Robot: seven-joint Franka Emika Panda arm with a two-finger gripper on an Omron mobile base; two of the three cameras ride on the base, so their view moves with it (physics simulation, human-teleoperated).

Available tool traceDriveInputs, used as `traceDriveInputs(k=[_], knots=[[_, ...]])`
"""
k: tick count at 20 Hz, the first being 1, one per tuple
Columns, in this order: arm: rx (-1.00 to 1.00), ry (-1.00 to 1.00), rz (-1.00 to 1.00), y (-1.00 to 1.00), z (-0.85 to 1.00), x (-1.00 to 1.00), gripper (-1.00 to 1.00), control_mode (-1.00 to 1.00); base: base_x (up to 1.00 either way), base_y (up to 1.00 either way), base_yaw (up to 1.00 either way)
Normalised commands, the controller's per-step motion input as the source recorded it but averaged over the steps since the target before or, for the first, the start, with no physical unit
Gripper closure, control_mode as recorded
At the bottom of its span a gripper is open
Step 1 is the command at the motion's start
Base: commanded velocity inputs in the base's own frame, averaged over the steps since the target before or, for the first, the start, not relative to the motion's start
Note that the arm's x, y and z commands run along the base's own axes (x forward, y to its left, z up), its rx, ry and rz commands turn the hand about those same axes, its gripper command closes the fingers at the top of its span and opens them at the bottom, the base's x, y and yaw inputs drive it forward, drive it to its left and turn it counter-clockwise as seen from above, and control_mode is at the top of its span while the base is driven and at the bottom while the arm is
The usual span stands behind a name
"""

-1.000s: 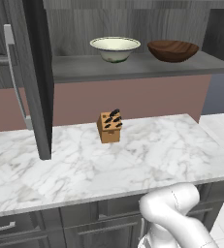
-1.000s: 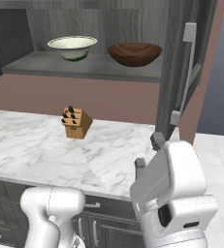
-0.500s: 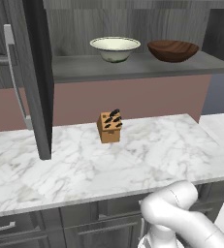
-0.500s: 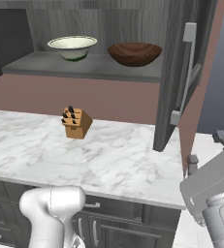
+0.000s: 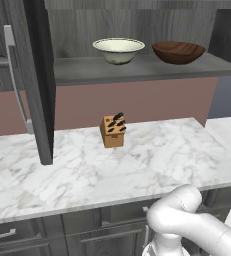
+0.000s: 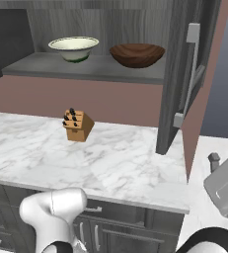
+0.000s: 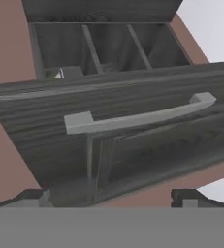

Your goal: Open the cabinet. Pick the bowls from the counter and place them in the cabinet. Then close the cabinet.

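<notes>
Both bowls already sit on the shelf of the dark grey-brown wood-grain wall cabinet (image 6: 91, 69): the deep cream-white ceramic bowl with the darker rim (image 6: 73, 48) to the left and the shallower dark brown wooden bowl (image 6: 137, 54) just beside it, apart, with none left on the white grey-veined marble counter (image 6: 115, 163). What remains, I judge, is closing the two doors, which both stand swung out.

My gripper (image 7: 111, 197) faces the outer face of the right-hand door (image 6: 177, 74), and its long silver bar handle (image 7: 137, 115) lies ahead of my fingertips (image 7: 33, 197), not touching them. In my hand view the bar runs crosswise, spanning the gap between the tips. My fingers stand apart with nothing between them. The right door is the one nearest me; the left door (image 5: 37, 80) hangs well away across the opening, past the small tan knife block (image 5: 112, 131).
</notes>
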Motion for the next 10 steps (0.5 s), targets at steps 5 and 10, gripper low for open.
traceDriveInputs(k=[5,10], knots=[[0.01,0.08,0.0,-0.17,0.0,0.47,-1.0,-1.0,0.0,0.0,0.0],[0.06,0.15,0.02,-0.03,-0.04,0.7,-1.0,-1.0,0.0,0.0,0.0]])
